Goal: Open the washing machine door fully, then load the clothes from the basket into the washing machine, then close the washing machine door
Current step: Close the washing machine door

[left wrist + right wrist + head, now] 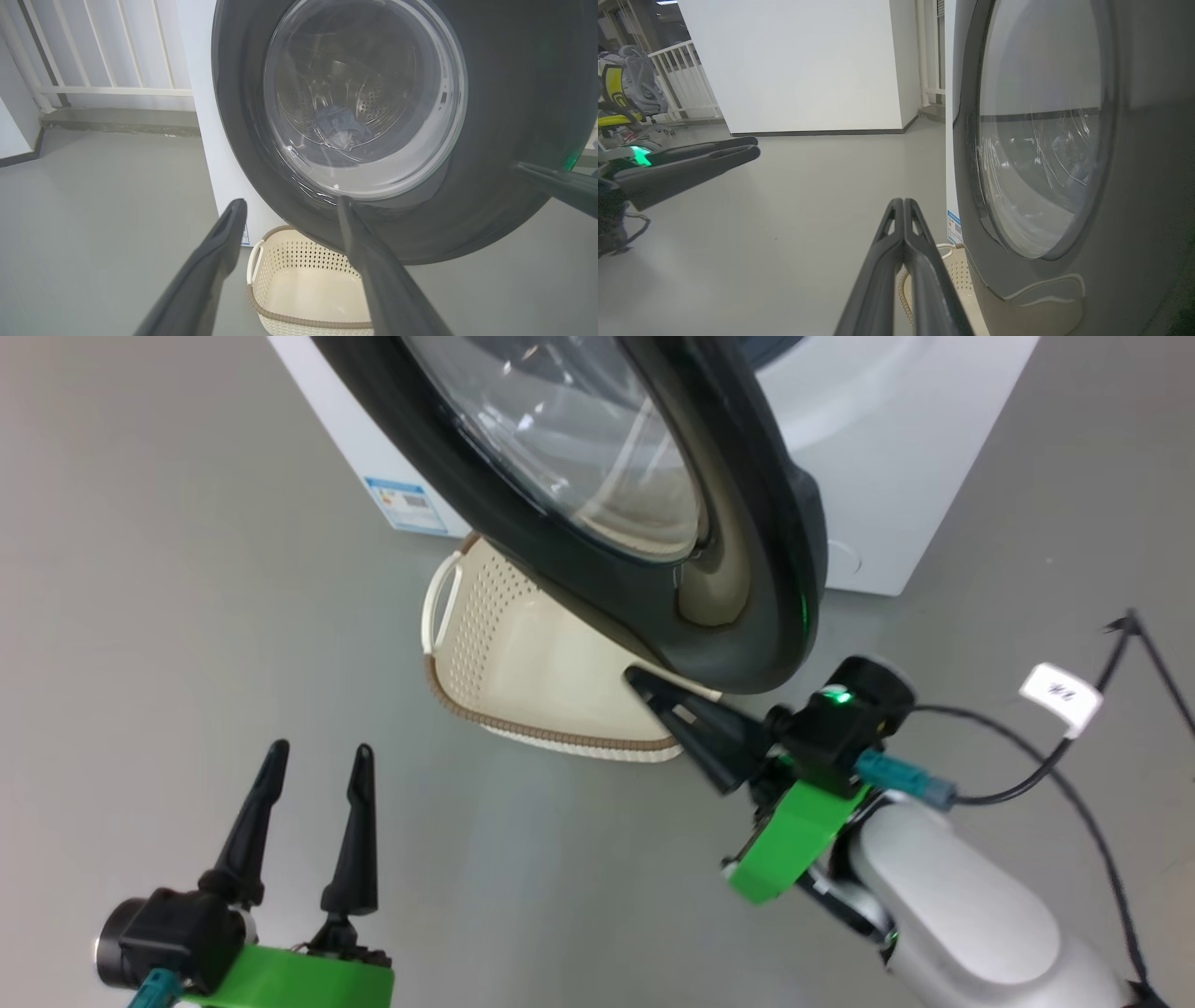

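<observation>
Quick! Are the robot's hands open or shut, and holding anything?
Left gripper: open, holding nothing.
Right gripper: shut, holding nothing, tips near the washing machine door.

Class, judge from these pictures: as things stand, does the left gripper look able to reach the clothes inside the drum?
Probably not. The clothes lie behind the washing machine door, which stands between them and the open left gripper.

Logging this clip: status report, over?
Left pincer open, empty. Right pincer shut, tip at door rim. Basket empty, clothes in drum. Door part-open, over basket.
</observation>
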`<state>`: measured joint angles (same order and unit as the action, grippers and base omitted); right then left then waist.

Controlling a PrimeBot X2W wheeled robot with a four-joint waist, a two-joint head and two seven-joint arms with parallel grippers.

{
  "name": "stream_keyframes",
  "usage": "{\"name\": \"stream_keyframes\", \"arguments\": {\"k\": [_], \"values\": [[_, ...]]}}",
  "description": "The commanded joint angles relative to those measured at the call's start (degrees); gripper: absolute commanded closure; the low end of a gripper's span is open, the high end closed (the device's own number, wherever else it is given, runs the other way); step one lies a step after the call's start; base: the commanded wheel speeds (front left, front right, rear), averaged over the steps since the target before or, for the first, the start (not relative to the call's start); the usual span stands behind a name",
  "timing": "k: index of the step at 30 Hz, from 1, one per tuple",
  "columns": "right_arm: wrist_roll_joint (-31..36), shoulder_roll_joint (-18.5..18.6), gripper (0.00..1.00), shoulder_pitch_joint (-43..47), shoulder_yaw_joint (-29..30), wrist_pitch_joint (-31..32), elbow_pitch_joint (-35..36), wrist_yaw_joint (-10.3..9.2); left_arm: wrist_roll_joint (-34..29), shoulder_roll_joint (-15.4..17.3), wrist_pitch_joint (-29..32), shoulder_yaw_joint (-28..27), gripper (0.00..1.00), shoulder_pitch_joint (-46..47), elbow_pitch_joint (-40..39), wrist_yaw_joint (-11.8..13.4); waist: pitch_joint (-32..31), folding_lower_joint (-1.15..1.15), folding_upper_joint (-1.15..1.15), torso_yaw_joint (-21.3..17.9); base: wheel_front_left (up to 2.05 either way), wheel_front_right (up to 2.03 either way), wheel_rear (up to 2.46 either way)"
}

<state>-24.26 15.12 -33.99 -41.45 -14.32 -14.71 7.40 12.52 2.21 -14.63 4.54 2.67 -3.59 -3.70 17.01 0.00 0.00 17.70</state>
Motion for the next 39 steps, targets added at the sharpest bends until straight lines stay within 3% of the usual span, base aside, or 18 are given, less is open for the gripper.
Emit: {"name": "stream_keyframes", "arguments": {"k": [1,11,23,39], "values": [[1.16,-0.65,1.0,0.21,1.55,-0.66,1.13,0.09,0.49,0.66,-0.37,-1.37,0.0,1.88,-1.53,0.58,1.97,0.0,0.0,1.09,0.0,0.0,0.0],[4.97,-1.97,1.0,0.53,11.8,-0.67,0.98,0.09,0.96,0.66,-0.37,-0.56,0.0,3.18,-1.19,0.74,4.06,0.0,0.0,0.16,0.0,0.0,0.0],[7.17,-3.04,1.0,-6.76,20.7,-0.67,-1.8,0.09,1.86,0.66,-0.37,1.83,0.0,6.12,-1.69,0.74,9.18,0.0,0.0,0.65,0.0,0.0,0.0],[9.04,0.28,1.0,-24.6,24.38,-0.68,-8.63,0.09,3.85,0.66,-0.37,6.55,0.0,13.19,-2.64,1.38,18.49,0.0,0.0,2.02,0.0,0.0,0.0]]}}
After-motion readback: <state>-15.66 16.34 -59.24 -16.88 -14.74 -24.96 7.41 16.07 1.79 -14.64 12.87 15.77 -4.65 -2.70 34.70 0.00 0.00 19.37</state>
